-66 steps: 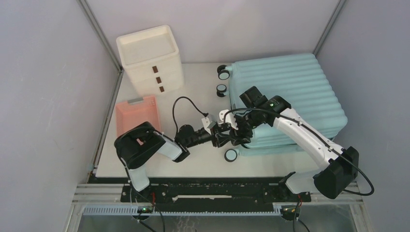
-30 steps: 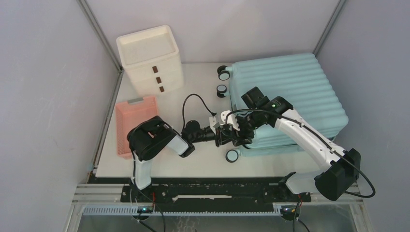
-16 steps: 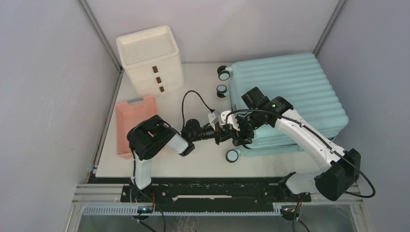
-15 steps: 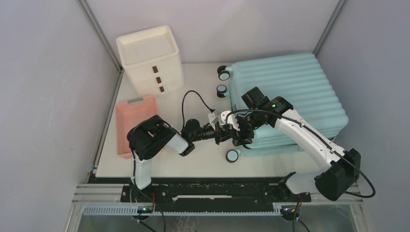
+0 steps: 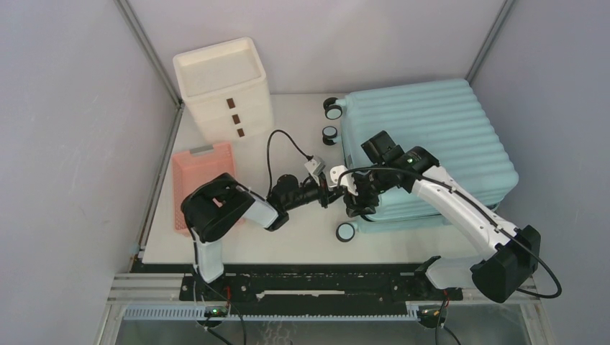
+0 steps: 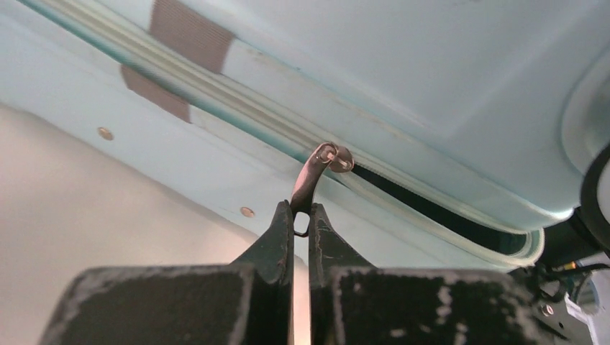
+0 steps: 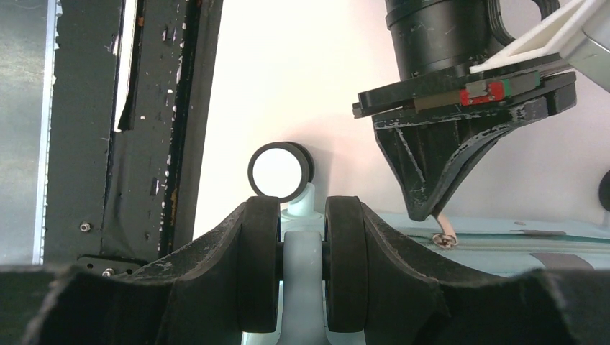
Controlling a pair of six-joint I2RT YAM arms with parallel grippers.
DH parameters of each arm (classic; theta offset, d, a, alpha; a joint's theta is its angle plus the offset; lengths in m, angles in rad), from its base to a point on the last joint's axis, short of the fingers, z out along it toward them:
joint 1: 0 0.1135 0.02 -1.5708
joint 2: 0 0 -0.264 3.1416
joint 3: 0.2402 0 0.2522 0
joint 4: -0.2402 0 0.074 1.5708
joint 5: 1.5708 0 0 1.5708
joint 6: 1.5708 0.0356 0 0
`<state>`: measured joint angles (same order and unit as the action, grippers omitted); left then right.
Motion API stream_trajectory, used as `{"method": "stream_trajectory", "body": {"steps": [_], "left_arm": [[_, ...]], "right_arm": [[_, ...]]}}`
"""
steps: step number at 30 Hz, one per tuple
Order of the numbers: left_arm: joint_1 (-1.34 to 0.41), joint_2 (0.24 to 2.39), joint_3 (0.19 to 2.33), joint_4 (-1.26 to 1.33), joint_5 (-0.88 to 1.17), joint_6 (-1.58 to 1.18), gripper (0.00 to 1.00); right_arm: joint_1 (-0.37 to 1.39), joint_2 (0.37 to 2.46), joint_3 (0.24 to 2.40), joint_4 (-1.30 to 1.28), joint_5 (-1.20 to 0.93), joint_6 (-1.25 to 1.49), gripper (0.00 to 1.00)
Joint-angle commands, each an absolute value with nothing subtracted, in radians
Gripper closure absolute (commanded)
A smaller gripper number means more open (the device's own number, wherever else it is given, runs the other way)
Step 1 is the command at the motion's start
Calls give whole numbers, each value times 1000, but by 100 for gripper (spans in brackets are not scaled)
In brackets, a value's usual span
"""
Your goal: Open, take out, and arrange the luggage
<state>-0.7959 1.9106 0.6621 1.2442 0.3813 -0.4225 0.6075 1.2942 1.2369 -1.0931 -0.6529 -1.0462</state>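
Note:
The luggage (image 5: pixel 431 129), a pale blue ribbed suitcase, lies flat at the right of the table. My left gripper (image 6: pixel 301 215) is shut on its metal zip pull (image 6: pixel 311 183), which hangs from the slider (image 6: pixel 334 157) on the side seam. Right of the slider the seam shows a dark open gap (image 6: pixel 431 208). From the suitcase's near-left corner a twin caster wheel (image 7: pixel 302 287) sticks out, and my right gripper (image 7: pixel 302 266) is shut on it. The right wrist view also catches the left gripper (image 7: pixel 439 172) pinching the zip pull (image 7: pixel 446 233). From above, both grippers meet at that corner (image 5: pixel 349 198).
A white three-drawer box (image 5: pixel 223 90) stands at the back left. A pink basket (image 5: pixel 201 183) lies near the left arm's base. Other suitcase wheels (image 5: pixel 332 108) (image 5: pixel 345 231) jut out on its left side. A black rail (image 5: pixel 302 284) runs along the near edge.
The left jaws have closed onto the zip pull, and the left arm's elbow has swung a little to the left. The right arm has kept its hold on the wheel.

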Motion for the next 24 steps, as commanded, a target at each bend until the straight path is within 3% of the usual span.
{"method": "stream_trajectory", "body": {"steps": [1, 24], "left_arm": [[-777, 1838, 703, 1169, 211, -405, 100], [-613, 1886, 1075, 652, 201, -446, 100]], "right_arm": [[584, 1238, 1237, -1040, -744, -1022, 100], [615, 1139, 1149, -1080, -723, -1039, 100]]}}
